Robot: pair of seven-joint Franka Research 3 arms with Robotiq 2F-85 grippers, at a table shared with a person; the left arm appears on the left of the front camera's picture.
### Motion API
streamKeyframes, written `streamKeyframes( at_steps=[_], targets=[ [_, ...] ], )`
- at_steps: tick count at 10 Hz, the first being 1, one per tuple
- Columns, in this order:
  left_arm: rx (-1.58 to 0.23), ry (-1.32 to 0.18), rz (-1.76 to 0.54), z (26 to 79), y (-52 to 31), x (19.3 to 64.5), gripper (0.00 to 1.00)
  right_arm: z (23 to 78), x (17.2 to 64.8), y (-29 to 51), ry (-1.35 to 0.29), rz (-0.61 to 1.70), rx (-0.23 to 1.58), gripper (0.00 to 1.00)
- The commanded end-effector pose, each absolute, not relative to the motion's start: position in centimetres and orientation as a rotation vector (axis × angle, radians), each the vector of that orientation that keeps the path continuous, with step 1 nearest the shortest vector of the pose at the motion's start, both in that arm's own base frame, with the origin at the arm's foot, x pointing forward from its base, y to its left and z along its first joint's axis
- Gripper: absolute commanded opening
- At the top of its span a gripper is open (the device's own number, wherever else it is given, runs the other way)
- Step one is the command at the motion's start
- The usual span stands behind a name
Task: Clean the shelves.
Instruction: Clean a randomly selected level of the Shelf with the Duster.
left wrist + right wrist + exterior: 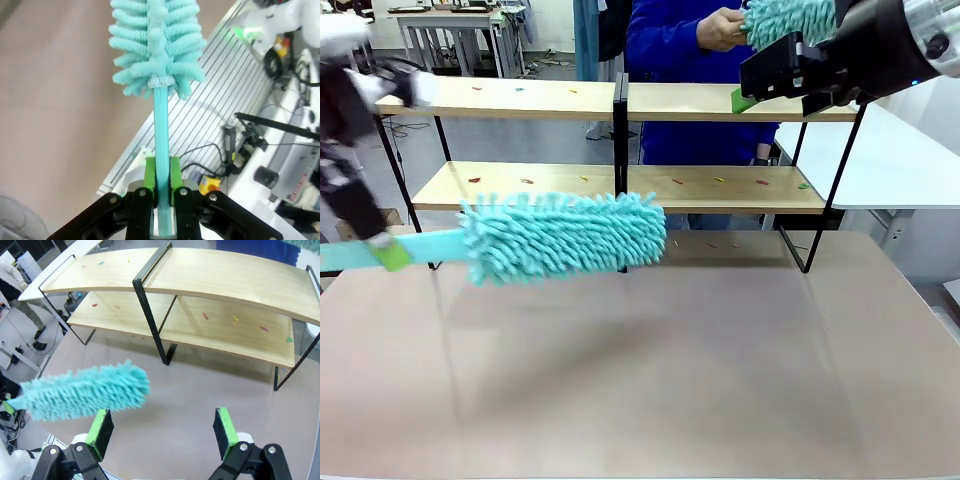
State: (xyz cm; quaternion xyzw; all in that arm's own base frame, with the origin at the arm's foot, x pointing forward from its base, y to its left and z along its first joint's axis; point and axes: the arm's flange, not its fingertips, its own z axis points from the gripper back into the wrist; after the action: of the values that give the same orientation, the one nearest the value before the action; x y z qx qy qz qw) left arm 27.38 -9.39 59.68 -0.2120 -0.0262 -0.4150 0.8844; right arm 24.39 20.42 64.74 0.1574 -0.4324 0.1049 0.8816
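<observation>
**Front view, with both wrist views.** You are looking across a matt tan table that is filling the foreground. A white table is standing off to its right, and further tables are standing in the room behind.

The shelves are sitting along the far part of the tan table, nearly spanning it. You are seeing two light-wood boards, an upper board and a lower board, in one black frame with one central post. Small coloured scraps are lying on both boards, too small for you to count with confidence.

Two teal dusters are showing:
- **First duster**: it is hanging roughly level above the table, in front of the lower board. The left gripper is clamping its flat handle between the green pads.
- **Second duster**: a hand is holding it above the right half of the upper board. The hand belongs to one person in a blue top who is standing behind the shelves.

The right gripper is hovering with its two fingers wide apart and nothing between them. In the front view it is sitting by the right end of the upper board.
</observation>
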Motion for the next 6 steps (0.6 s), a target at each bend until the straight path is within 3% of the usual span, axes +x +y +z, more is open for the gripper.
streamKeyframes(
  at_steps=[1, 3, 6],
  targets=[
    [-0.532, -0.121, -0.831, 60.0, -6.8, 26.8, 0.13, 64.7, 24.5, 20.4, -0.901, 0.217, 0.334, 1.00],
    [-0.752, -0.179, -0.650, 60.4, -11.0, 28.5, 0.13, 64.7, 24.5, 20.4, -0.901, 0.217, 0.334, 1.00],
    [-0.681, -0.019, -0.673, 58.9, -17.7, 30.0, 0.13, 64.7, 24.5, 20.4, -0.901, 0.217, 0.334, 1.00]
  ],
)
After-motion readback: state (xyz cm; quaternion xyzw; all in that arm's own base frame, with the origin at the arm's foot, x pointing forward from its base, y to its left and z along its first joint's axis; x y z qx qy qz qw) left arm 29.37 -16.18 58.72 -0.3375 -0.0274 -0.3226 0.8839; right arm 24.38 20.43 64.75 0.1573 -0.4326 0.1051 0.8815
